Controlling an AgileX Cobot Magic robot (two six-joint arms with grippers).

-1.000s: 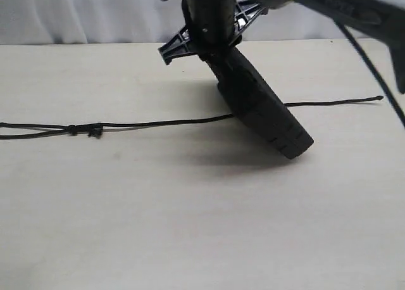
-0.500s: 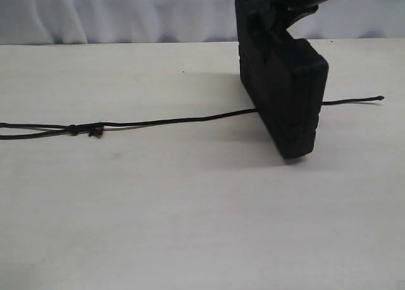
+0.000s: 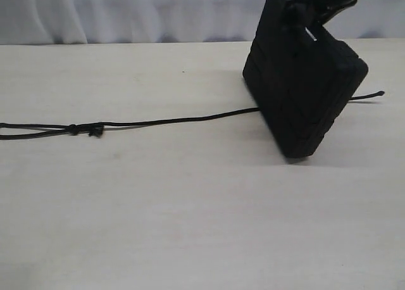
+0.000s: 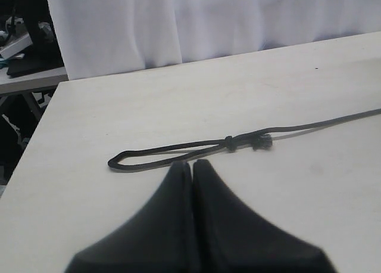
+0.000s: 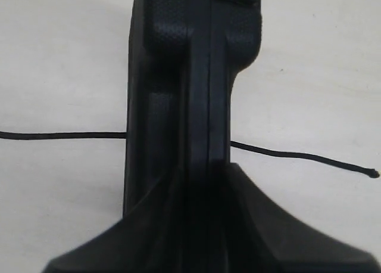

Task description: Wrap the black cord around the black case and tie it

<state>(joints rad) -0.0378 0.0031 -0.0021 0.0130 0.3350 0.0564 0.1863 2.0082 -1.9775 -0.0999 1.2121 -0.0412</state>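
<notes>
Right gripper (image 3: 314, 4) is clamping the flat rectangular black hard-plastic case (image 3: 304, 94) by its top edge, holding it tilted, one lower corner down. Long thin black braided cord (image 3: 164, 121) is lying straight across the pale tabletop (image 3: 190, 226), passing under the case. Left gripper (image 4: 192, 164) is hovering near the cord's looped end, fingers together, empty.

black cord (image 3: 177, 121), black case (image 3: 304, 94) (pebbled), cream table (image 3: 190, 220)

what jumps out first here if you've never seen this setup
The black case is tilted, one corner down, on the right of the table, gripped from above by the right hand. The black cord lies stretched across the table under the case's base, its knotted loop just ahead of the shut left hand.
</notes>
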